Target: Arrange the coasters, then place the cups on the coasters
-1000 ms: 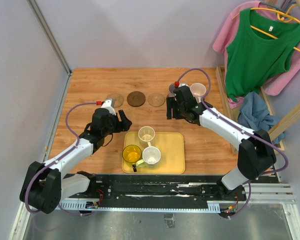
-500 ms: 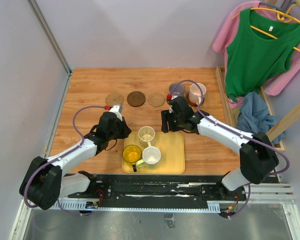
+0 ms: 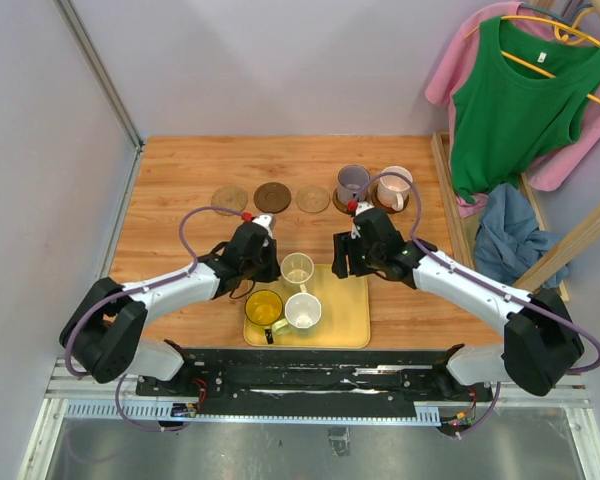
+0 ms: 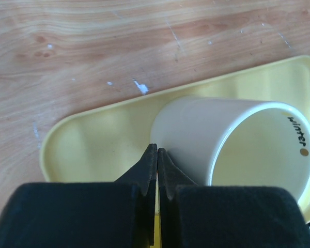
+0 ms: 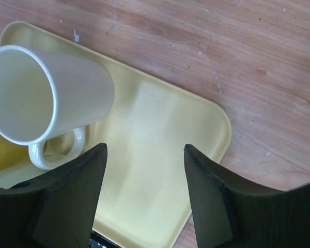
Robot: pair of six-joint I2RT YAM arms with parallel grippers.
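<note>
— What is lying along the far side of the wooden table (image 3: 180, 170)?
— A row of discs; a tan coaster (image 3: 229, 197) is lying at the left end, a dark brown coaster (image 3: 272, 197) just beside it, then a second tan coaster (image 3: 313, 199); all three are lying bare.
— And the cups?
— Two are standing at the row's right end; the grey-purple mug (image 3: 352, 183) is sitting on a dark coaster (image 3: 338, 201) and the pale pink mug (image 3: 392, 187) on another dark coaster (image 3: 384, 208), each disc showing only as a rim; the other three are standing upright on the yellow tray (image 3: 345, 325) near the arms.
— Which ones?
— The pale cream-green mug (image 3: 297, 270) is standing by the tray's far edge; the see-through yellow mug (image 3: 264, 308) and the cream-white mug (image 3: 303, 312) are standing just beside each other toward its near edge.
— What is the left gripper (image 4: 156, 155) doing?
— It is sitting low over the tray's far left corner; its fingers are pressing flat together with nothing between them; the tips are lying right at the pale cream-green mug's outer wall, though I cannot tell whether they are touching it.
— And the right gripper (image 5: 144, 150)?
— It is hovering over the tray's far right part; its fingers are standing well apart, with only bare tray between them; the pale cream-green mug is standing off to one side of it, handle showing in the wrist view.
</note>
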